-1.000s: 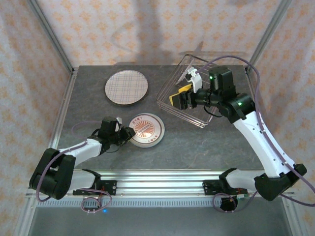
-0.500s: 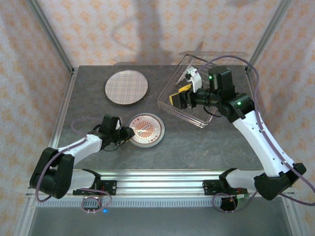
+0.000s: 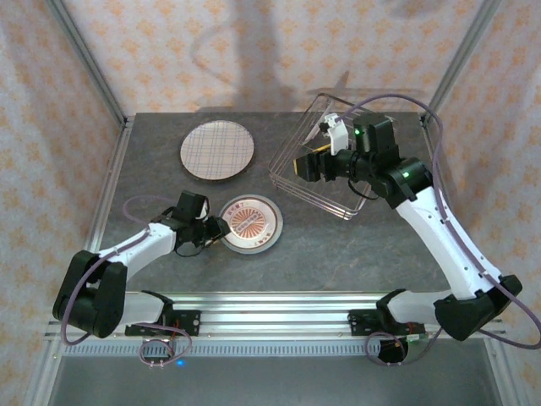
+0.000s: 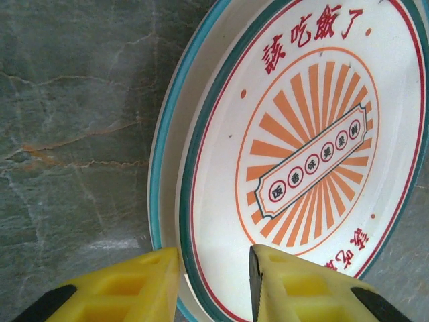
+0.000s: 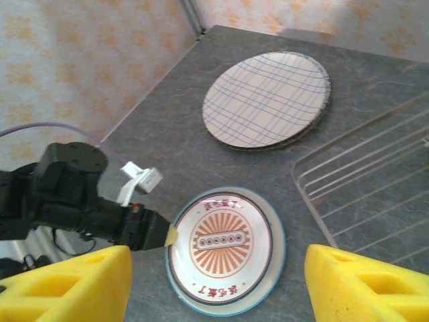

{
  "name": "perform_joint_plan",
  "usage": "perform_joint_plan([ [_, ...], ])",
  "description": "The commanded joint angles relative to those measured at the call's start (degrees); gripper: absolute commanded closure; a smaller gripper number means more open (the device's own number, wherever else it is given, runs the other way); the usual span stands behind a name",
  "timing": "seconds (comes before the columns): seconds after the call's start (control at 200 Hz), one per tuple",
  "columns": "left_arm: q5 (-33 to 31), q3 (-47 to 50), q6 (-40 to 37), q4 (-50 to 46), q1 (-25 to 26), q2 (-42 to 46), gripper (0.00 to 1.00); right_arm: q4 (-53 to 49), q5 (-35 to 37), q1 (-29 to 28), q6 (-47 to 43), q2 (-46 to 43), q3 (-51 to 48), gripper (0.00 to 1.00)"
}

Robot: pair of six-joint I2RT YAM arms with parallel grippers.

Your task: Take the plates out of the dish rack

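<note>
A small white plate with red and orange shapes lies flat on the table, stacked on a slightly wider teal-rimmed plate. My left gripper is open at that stack's left edge, its yellow fingers either side of the rim with gaps showing. The plaid plate lies flat at the back left. My right gripper hangs open and holding nothing over the wire dish rack.
A dark edge shows under the plaid plate. Metal frame posts and patterned walls close in the table on the left, back and right. My left arm lies low along the front left. The rack sits at the back right.
My left gripper has eased slightly back to the left at the plate's edge and has turned a little. My right wrist has shifted a little toward the back.
</note>
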State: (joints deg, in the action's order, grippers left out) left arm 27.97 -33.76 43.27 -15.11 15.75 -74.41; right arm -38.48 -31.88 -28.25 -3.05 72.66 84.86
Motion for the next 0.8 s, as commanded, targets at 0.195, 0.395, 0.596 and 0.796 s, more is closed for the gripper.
perform_joint_plan([
  [0.195, -4.09, -3.85, -2.96, -9.0, 0.25, 2.16, 0.6, -1.26, 26.37, -0.44, 10.65, 5.13, 6.28, 0.32],
  [0.395, -8.76, -10.94, -4.27, -19.16, 1.32, 5.84, 0.46, -15.65, 43.94, 0.47, 21.95, 19.26, 21.68, 0.33],
  [0.596, -12.97, -23.09, -5.5, -26.07, 2.69, 8.93, 0.37, -25.3, 46.12, 3.53, 25.87, 37.05, 42.08, 0.33],
  [0.796, -13.86, -35.65, -6.61, -28.13, 4.32, 9.24, 0.34, -24.44, 41.07, 6.91, 27.61, 50.07, 55.05, 0.35],
])
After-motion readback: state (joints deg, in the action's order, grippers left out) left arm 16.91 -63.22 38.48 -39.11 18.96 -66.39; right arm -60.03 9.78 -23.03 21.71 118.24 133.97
